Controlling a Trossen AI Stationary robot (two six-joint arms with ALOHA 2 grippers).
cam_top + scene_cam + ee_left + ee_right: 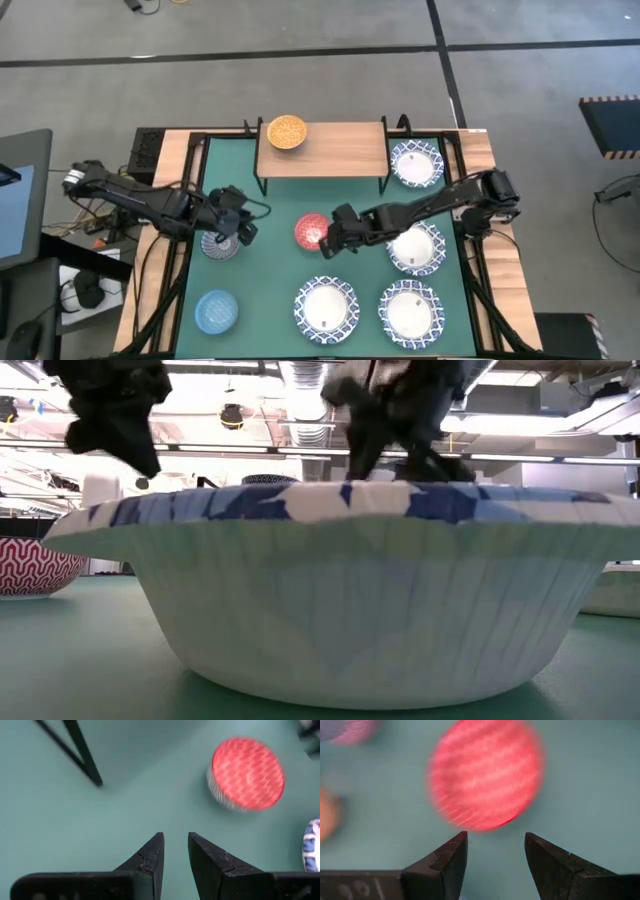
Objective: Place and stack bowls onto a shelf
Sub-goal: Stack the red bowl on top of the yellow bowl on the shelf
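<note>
The red bowl (310, 231) sits on the green mat in front of the shelf (330, 150), which carries the yellow bowl (286, 131) at its left end. My right gripper (327, 243) hovers open just right of the red bowl (485, 772), touching nothing. My left gripper (243, 232) hangs over the grey-blue patterned bowl (216, 246), narrowly open (175, 845) and empty, and sees the red bowl (247, 774) ahead. The light blue bowl (216, 310) rests near the mat's front left corner.
One white scalloped bowl (416, 163) stands right of the shelf. Three more (325, 308), (410, 310), (418, 250) sit on the mat's near right part. The nearest white bowl (350, 590) fills the low view. A black shelf leg (82, 755) shows in the left wrist view.
</note>
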